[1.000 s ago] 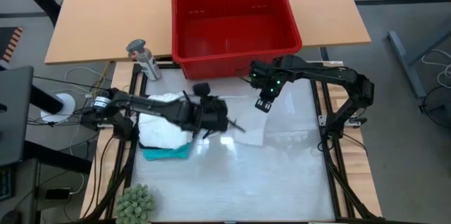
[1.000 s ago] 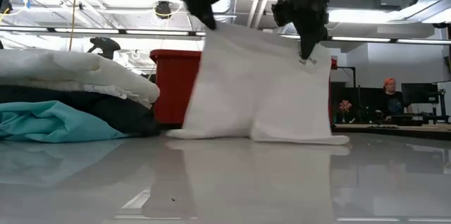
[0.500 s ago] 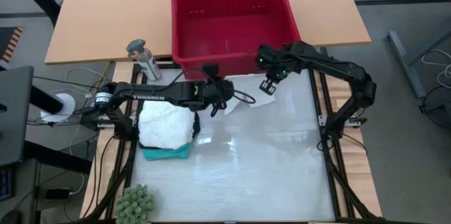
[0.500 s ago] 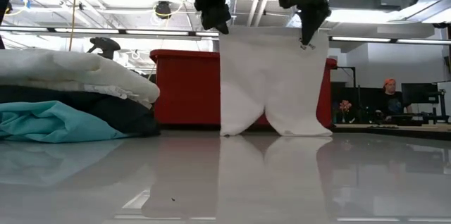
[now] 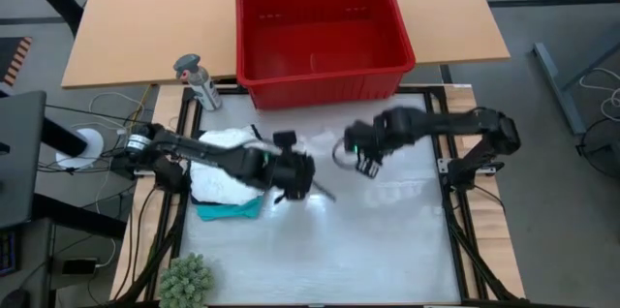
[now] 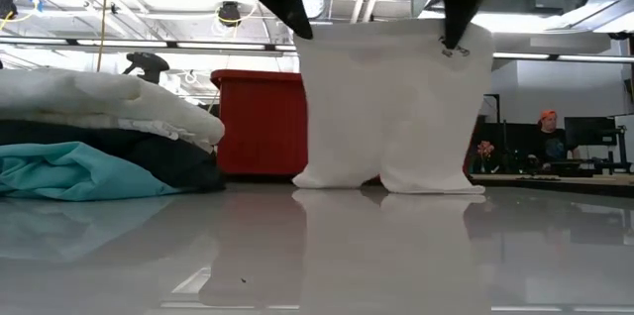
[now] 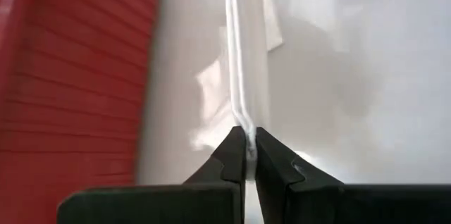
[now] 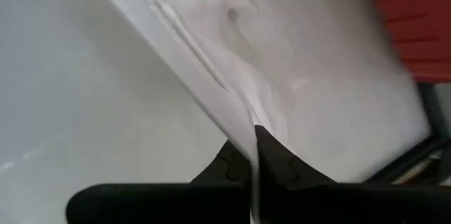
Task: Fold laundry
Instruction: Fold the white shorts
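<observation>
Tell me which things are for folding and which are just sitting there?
For the job: white cloth garment held up by the left gripper and right gripper; stacked white, black and teal clothes.
Just lying about: red plastic basket, green fuzzy plant, grey spray bottle.

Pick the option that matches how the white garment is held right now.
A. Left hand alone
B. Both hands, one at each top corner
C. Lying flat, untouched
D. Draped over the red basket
B: the left hand and right hand each pinch a top corner of the white garment, whose hem touches the table.

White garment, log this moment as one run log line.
white garment hanging, hem on table | left gripper shut on top edge | right gripper shut on top edge | folded pile beside
</observation>
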